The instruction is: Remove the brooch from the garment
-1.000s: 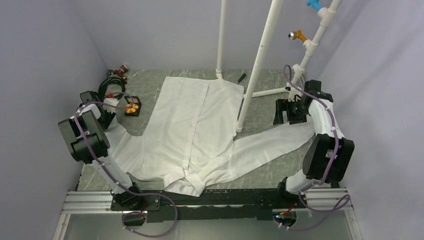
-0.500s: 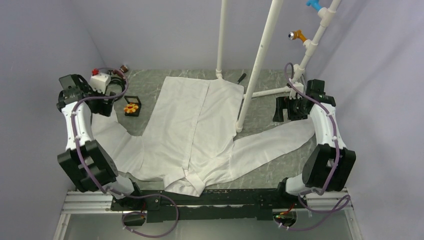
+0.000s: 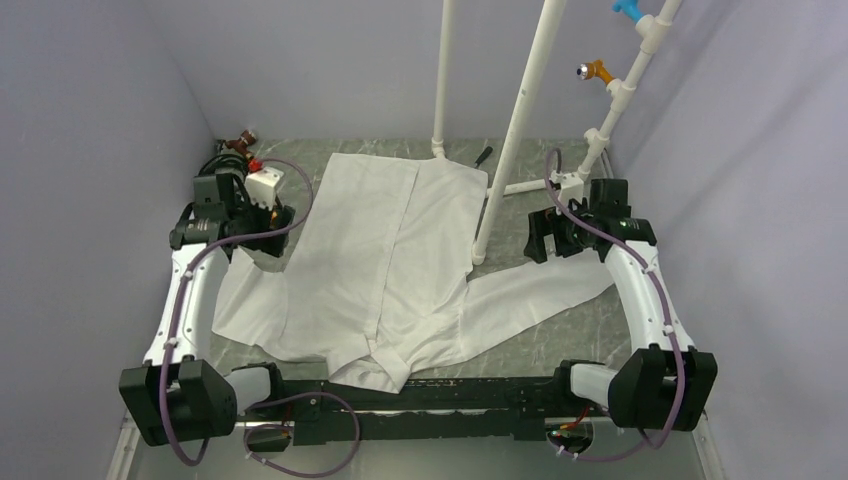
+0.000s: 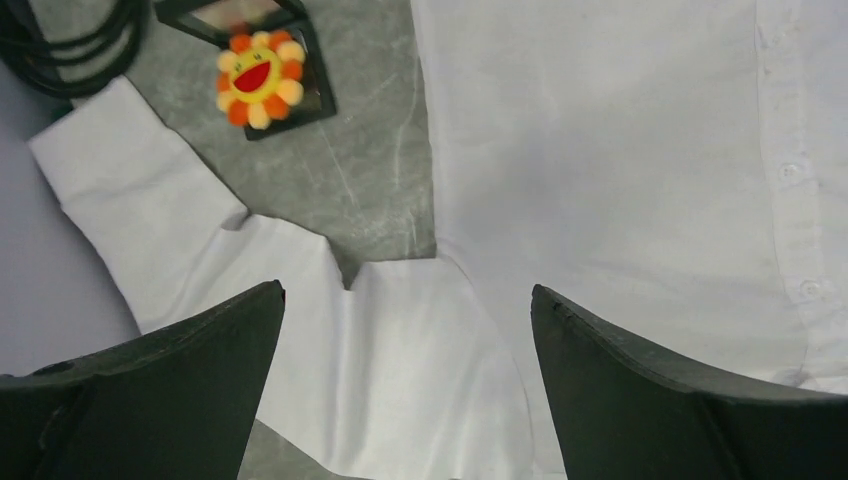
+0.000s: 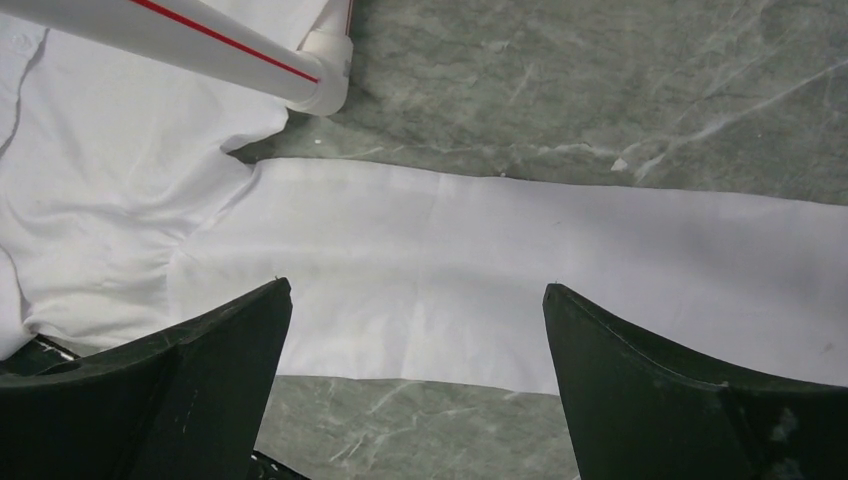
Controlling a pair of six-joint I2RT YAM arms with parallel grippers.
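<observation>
The brooch [image 4: 260, 78], an orange flower with a red centre, lies in a small black tray [image 4: 312, 88] on the table, off the garment. In the overhead view my left wrist covers it. The garment [image 3: 390, 260], a white shirt, is spread flat with both sleeves out. Above the left sleeve [image 4: 400, 380], near the armpit, my left gripper [image 4: 407, 292] hangs open and empty, with the brooch ahead of it to the left. My right gripper [image 5: 417, 288] is open and empty over the right sleeve [image 5: 500, 250].
A white pipe stand [image 3: 515, 130] rises from the table behind the shirt, its foot [image 5: 325, 85] near the right sleeve. Black cables [image 3: 215, 165] and a small brown object [image 3: 240, 143] sit in the back left corner. Walls close in on both sides.
My left arm rose from the end of the left sleeve toward the back left wall, then back out over the tray and left sleeve. The right gripper shifted left toward the pipe stand.
</observation>
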